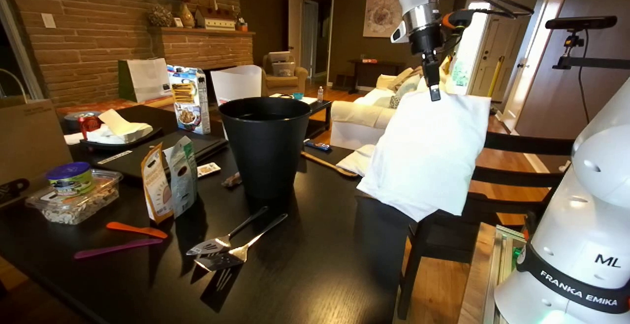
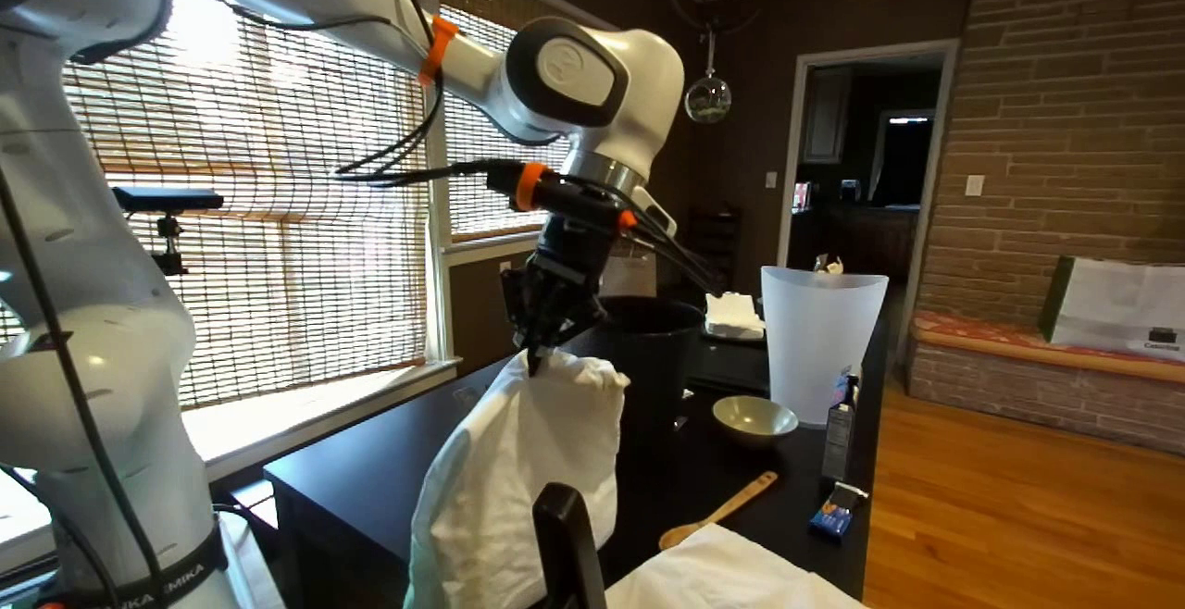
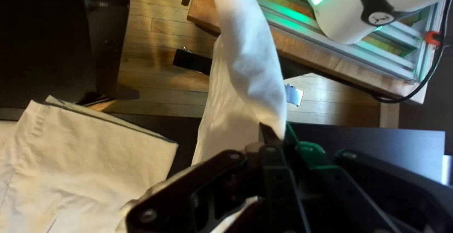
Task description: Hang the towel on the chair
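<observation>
holding the towel (image 1: 425,151) in the air by its upper edge, at the right edge of the table (image 1: 320,275) in an exterior view. pinching it there with the gripper (image 1: 435,93), closed to almost nothing on a fold of the fabric. appears to be in the placing step: lifted, but not yet let go on the chair (image 1: 521,177). hangs before the chair in this view and hides a part of its back; cannot tell whether already touching it.

calls next, most likely, for centring the towel above the top slat, with similar length on each side, then for lowering slowly, and only after this for letting go and rising straight. risks, with the hold at one edge only, sliding to the heavier side after release. needs care also with the dark upright post (image 2: 567,535), probably of the chair, standing nearer than the towel in an exterior view.

notice, left of the towel in an exterior view, a black bin (image 1: 263,151), open at the top but too dark inside for telling its content. find, on the right of the table in an exterior view, a whitish translucent bin (image 2: 819,341), not showing its inside, and just left of it a pale bowl (image 2: 754,419), showing a smooth inner wall. see, on the left of the table in an exterior view, a clear plastic box (image 1: 83,210), holding small pale pieces, perhaps nuts, and bearing a closed purple-lidded tub (image 1: 71,180) of unknown content.
</observation>
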